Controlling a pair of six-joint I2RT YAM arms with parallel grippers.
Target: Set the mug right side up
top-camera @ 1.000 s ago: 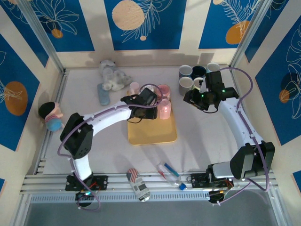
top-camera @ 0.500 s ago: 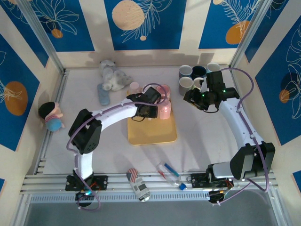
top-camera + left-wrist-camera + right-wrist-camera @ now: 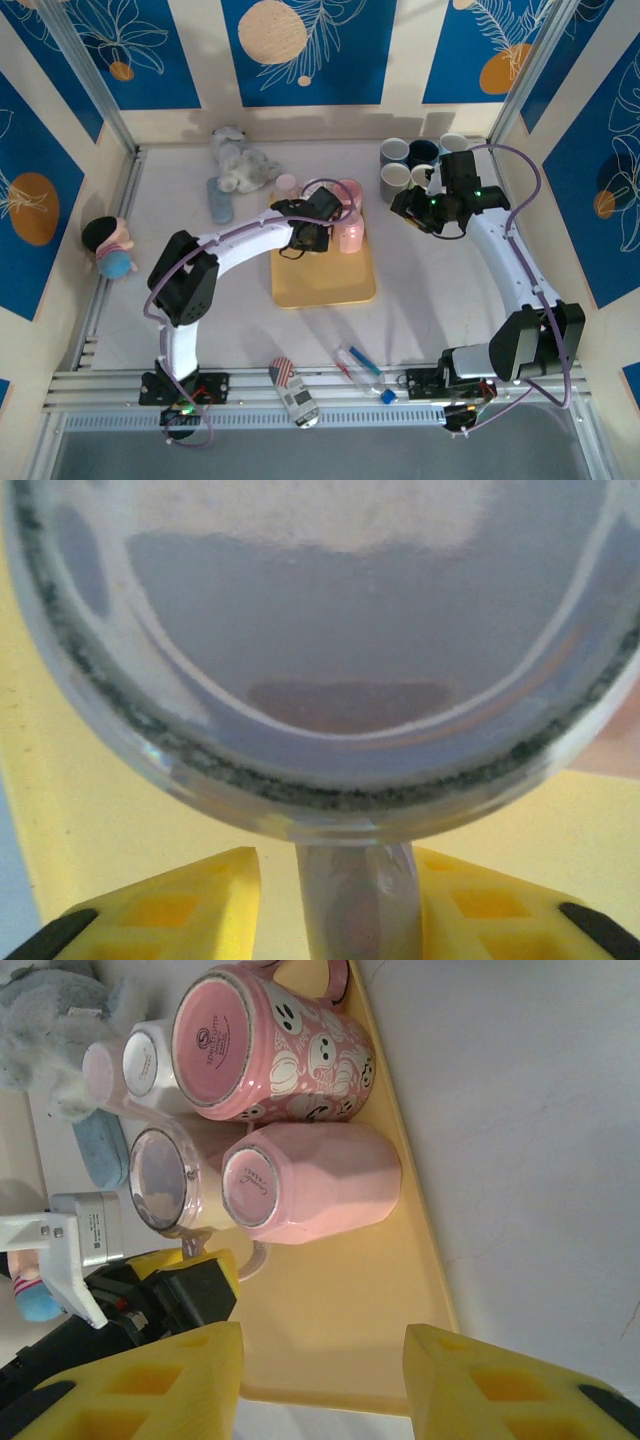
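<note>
Since 1 second ago the left arm has lowered the left pincer (image 3: pixel 338 875) a little at the mugs at the tray's far end. The right arm has kept its place.

The tabletop (image 3: pixel 200 300) carries the yellow tray (image 3: pixel 325 285) near its middle. Several mugs stand bottom-up and close together at the tray's far end, among them the ghost mug (image 3: pixel 270 1040), the pink mug (image 3: pixel 310 1185) and the mug (image 3: pixel 160 1185) that the task concerns. That mug is pale, with a glassy base facing up. It sits on the left of the group, just beside the pink mug, and its handle (image 3: pixel 355 910) points back toward the left arm.

The left pincer is narrow and straddles the handle. 1 finger touches it and a slim gap shows at the other, so the hold does not look made yet. The right pincer (image 3: pixel 320 1380) is wide and empty, and hangs near the tray's right side.

I judge the task to be early. The reach is done and the fingers are placed, but the mug stands inverted on the tray. What remains is to clamp the handle, lift the mug clear of its neighbours, turn it half over and set it down on its base.
</note>
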